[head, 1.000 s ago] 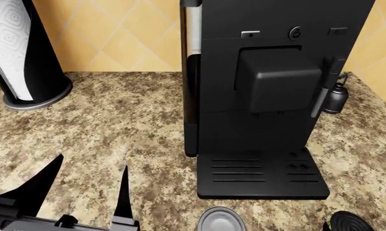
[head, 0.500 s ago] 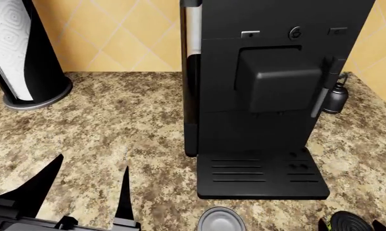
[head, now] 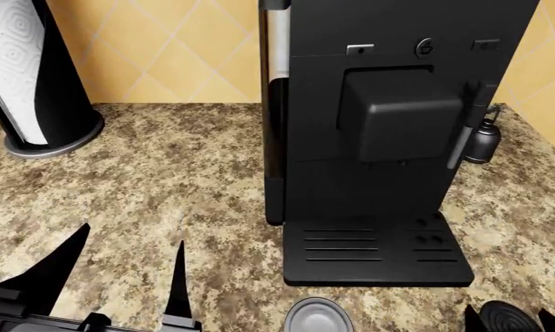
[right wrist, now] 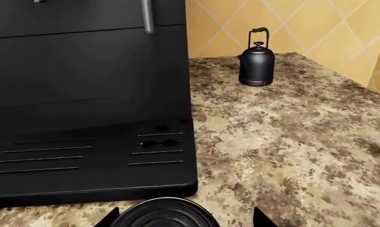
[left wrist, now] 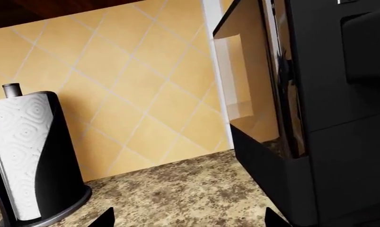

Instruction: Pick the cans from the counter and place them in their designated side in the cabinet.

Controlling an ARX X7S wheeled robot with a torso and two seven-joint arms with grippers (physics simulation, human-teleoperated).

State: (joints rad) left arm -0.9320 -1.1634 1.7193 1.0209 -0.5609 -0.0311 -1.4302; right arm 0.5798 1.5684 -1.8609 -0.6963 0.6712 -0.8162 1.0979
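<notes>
Table (head: 166, 173): speckled beige-and-brown granite top, seen from above in the head view, with a yellow tiled wall (head: 166, 48) behind it.
Left hand (head: 111, 277): low over the table, its two black pointed fingers spread wide apart, nothing between them. In the left wrist view only the two tips (left wrist: 104, 218) show at the picture's edge.
Right hand (head: 515, 319): mostly out of the head view; two dark tips stand apart, one on each side of a dark-topped can. The right wrist view shows the same. I cannot tell whether the fingers touch the can.
Dark-topped can (head: 505, 318): between the right hand's fingers, on the table, only its round ribbed black top showing (right wrist: 164, 215).
Grey-lidded can (head: 318, 317): on the table between the two hands, nearer the right one, just in front of the coffee machine's tray. Only its flat grey lid shows.
Coffee machine (head: 388, 138): tall and black, beyond the right hand, with a slotted drip tray (head: 374, 252) at its foot.
Kettle (right wrist: 257, 64): small, black, teapot-shaped, well beyond the right hand, by the wall past the machine's far corner.
Towel holder (head: 33, 76): black stand with a white patterned roll, far beyond the left hand, against the wall.
</notes>
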